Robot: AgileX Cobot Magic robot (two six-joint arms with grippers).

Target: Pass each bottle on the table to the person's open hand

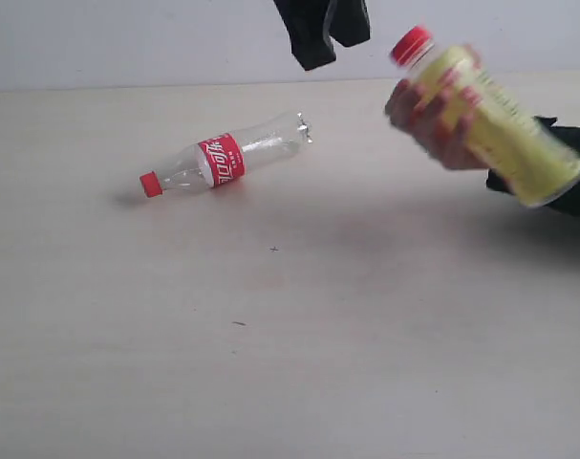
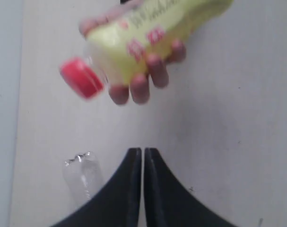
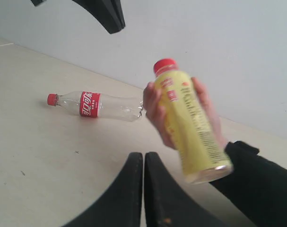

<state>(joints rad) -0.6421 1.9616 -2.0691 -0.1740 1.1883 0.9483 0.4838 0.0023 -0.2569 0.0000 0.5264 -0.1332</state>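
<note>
A clear bottle [image 1: 223, 161] with a red cap and red label lies on its side on the table [image 1: 270, 335]; the right wrist view shows the same clear bottle [image 3: 93, 104], and its clear base [image 2: 82, 175] shows in the left wrist view. A person's hand [image 1: 433, 120] at the right holds a yellow bottle [image 1: 500, 124] with a red cap above the table. My left gripper [image 1: 323, 33] hangs almost shut and empty at the top, just left of the hand; its jaws [image 2: 143, 150] are still closing. My right gripper [image 3: 143, 153] is shut with nothing in it, near the yellow bottle [image 3: 190, 127].
The person's dark sleeve [image 1: 567, 163] reaches in from the right edge. A pale wall [image 1: 127, 38] runs behind the table's far edge. A few tiny dark specks [image 1: 273, 250] mark the tabletop.
</note>
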